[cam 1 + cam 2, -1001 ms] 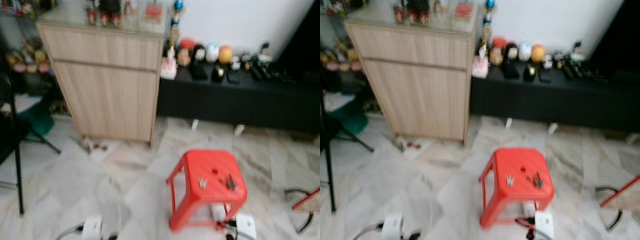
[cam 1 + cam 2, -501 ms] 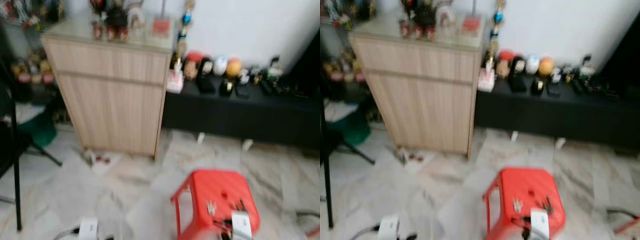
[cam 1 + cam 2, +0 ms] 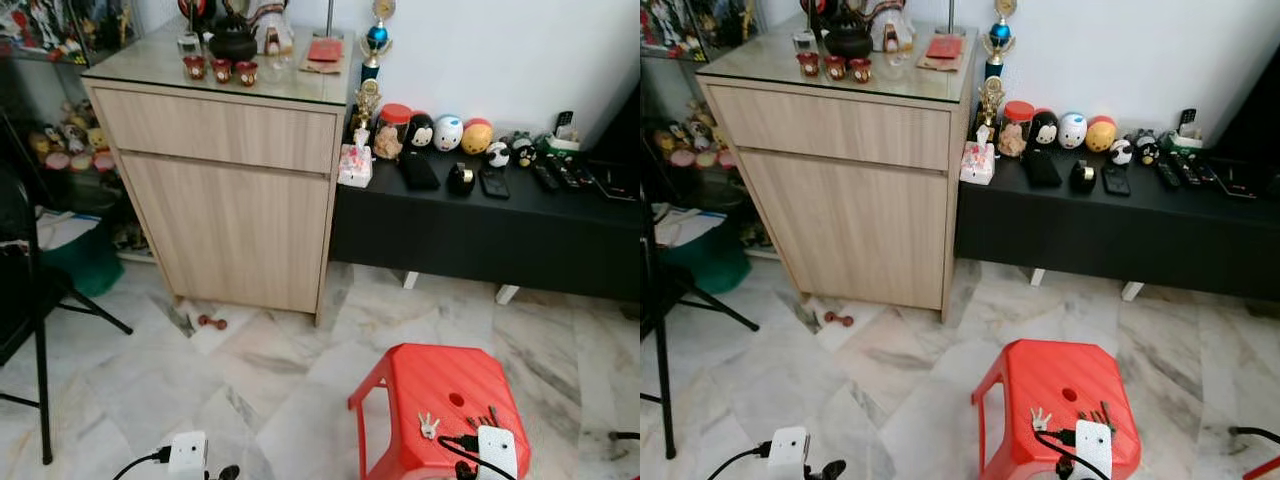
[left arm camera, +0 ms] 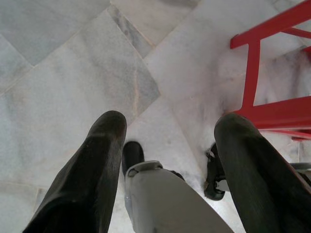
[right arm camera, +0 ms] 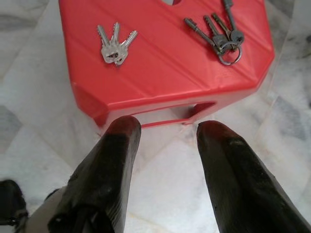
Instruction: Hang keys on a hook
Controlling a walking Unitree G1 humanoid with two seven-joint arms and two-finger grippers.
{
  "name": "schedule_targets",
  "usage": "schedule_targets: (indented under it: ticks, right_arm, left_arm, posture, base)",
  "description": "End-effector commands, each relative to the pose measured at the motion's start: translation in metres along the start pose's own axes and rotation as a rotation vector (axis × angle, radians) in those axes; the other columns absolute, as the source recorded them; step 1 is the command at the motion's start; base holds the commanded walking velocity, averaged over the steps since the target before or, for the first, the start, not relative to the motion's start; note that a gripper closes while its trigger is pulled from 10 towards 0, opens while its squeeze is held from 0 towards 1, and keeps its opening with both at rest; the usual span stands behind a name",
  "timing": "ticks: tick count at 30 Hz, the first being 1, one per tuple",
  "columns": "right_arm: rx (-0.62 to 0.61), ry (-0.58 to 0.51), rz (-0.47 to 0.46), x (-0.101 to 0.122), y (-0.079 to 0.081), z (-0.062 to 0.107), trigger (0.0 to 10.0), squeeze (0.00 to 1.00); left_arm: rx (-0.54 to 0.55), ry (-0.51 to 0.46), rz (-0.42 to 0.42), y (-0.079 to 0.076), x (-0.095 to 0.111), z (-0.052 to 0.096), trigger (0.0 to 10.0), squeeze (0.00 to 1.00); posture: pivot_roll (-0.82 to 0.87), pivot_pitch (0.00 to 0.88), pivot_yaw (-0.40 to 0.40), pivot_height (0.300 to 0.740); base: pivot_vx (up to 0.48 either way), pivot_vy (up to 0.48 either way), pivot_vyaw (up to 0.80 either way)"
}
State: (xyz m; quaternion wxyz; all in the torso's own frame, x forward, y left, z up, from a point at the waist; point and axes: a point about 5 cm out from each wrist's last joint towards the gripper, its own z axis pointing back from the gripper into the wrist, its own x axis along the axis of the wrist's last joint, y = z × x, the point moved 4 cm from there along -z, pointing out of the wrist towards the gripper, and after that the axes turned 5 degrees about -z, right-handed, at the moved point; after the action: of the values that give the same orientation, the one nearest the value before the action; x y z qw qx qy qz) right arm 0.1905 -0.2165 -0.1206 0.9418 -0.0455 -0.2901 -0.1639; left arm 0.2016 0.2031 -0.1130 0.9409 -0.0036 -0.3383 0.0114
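Keys: two bunches lie on the red plastic stool, a silver bunch and, well apart from it, a darker bunch on a ring. Neither hangs on a hook, and no hook can be made out, so the hanging remains. The right gripper hovers beside the stool's edge, fingers apart and empty; the left gripper, likewise spread, hangs over the marble floor. Behind stand a wooden cabinet and a low black bench.

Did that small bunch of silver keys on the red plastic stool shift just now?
No. The silver keys lie just as before beside the hole in the red plastic stool; only the camera moved.
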Motion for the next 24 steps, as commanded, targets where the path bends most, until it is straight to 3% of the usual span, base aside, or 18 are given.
schedule_targets:
  ticks: [1,7,18,24]
  right_arm:
    - [-0.017,-0.023,-0.029,0.009,-0.006,-0.001,10.0,0.0]
    - [-0.018,-0.023,-0.033,0.008,-0.008,-0.001,10.0,0.0]
    - [-0.008,-0.033,-0.028,0.009,-0.004,-0.001,10.0,0.0]
    - [0.003,-0.106,-0.06,0.028,0.0,-0.002,10.0,0.0]
  left_arm:
    - [-0.007,-0.003,-0.019,-0.003,-0.001,0.0,10.0,0.0]
    - [-0.012,-0.006,-0.032,-0.004,0.0,0.0,10.0,0.0]
    - [-0.011,-0.005,-0.03,-0.004,0.0,0.0,10.0,0.0]
    - [-0.009,0.0,-0.028,-0.005,-0.002,0.0,10.0,0.0]
  posture:
    - [0.04,0.0,-0.102,0.74]
    - [0.05,0.0,-0.099,0.74]
    - [0.05,0.0,-0.1,0.74]
    - [0.04,0.0,-0.101,0.74]
  base:
    - [0.0,0.0,-0.79]
    - [0.0,-0.175,-0.7]
    - [0.0,-0.048,0.0]
    - [0.0,0.0,0.0]
